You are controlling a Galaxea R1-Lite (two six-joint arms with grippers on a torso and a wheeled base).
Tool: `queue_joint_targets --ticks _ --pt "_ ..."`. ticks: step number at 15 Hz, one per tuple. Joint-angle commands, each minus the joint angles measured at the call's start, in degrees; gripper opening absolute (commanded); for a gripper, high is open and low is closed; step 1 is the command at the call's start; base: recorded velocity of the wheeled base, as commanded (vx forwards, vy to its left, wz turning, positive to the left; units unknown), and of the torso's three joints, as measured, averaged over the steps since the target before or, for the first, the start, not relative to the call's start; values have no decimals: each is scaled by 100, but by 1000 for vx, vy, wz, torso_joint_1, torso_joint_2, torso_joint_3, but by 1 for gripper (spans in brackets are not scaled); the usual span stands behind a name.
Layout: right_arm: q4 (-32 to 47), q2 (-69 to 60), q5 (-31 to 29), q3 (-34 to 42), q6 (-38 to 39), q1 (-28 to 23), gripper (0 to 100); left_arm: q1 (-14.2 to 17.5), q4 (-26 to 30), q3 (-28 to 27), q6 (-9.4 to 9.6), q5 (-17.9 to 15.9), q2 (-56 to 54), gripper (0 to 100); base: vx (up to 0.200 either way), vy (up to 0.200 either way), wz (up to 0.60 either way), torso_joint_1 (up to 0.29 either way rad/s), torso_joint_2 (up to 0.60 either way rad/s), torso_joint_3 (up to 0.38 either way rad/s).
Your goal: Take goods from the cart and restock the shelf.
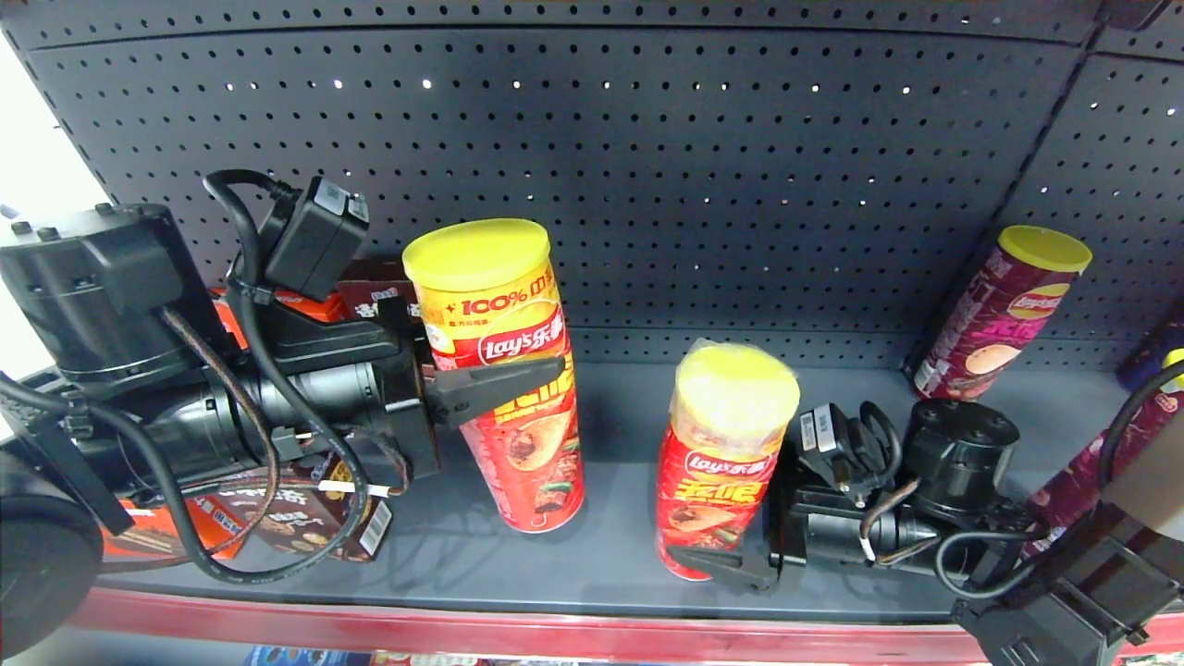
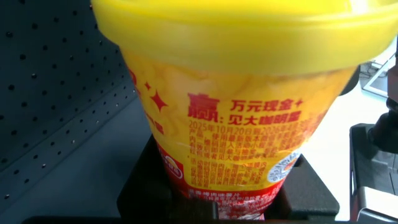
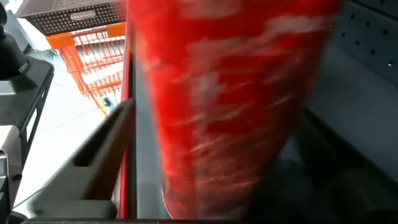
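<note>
Red cardboard with a yellow plastic lid: that is the tall red chip canister (image 1: 490, 277) (image 2: 236, 124) standing upright on the grey shelf deck (image 1: 610, 444), and my left gripper (image 1: 523, 356) is clamped across its middle. I judge the high grip is there to keep it from toppling while its base settles.

Just to its right stands 1 short red chip canister (image 1: 717, 462) (image 3: 230, 106), also yellow-lidded, near the shelf's front edge. The right gripper (image 1: 703, 527) straddles it low down. In the right wrist view I see a gap between finger and tube, so I read those fingers as parted, not squeezing.

Both tubes look delivered, so release and withdrawal seem to be what remains.

Behind them the black pegboard back panel (image 1: 694, 185) props 1 purple chip canister (image 1: 994, 314), which leans against it. Brown biscuit boxes (image 1: 305, 518) sit under my left arm. The orange wire cart (image 3: 93, 56) waits on the floor beyond the shelf.
</note>
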Motion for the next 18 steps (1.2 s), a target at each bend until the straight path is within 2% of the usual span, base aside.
queue_joint_targets --ticks 1,3,10,13,15,18 --pt "7 -172 -1 48 -3 -122 100 -3 -5 -1 0 9 5 0 0 0 0 0 0 0" --pt "7 -435 -1 198 6 -236 100 -3 -5 -1 0 9 -4 0 0 0 0 0 0 0" --pt "95 -2492 -28 1437 50 -632 100 -12 -5 -45 0 0 5 0 0 0 0 0 0 0" --pt "174 -3494 -45 1674 419 -632 100 -21 4 -53 0 0 -4 0 0 0 0 0 0 0" --pt "1422 -4715 -300 1701 472 -851 100 -21 21 -36 0 18 -4 0 0 0 0 0 0 0" --pt "3303 -6131 -1636 1762 524 -1018 100 -38 -5 -115 0 35 -4 0 0 0 0 0 0 0"
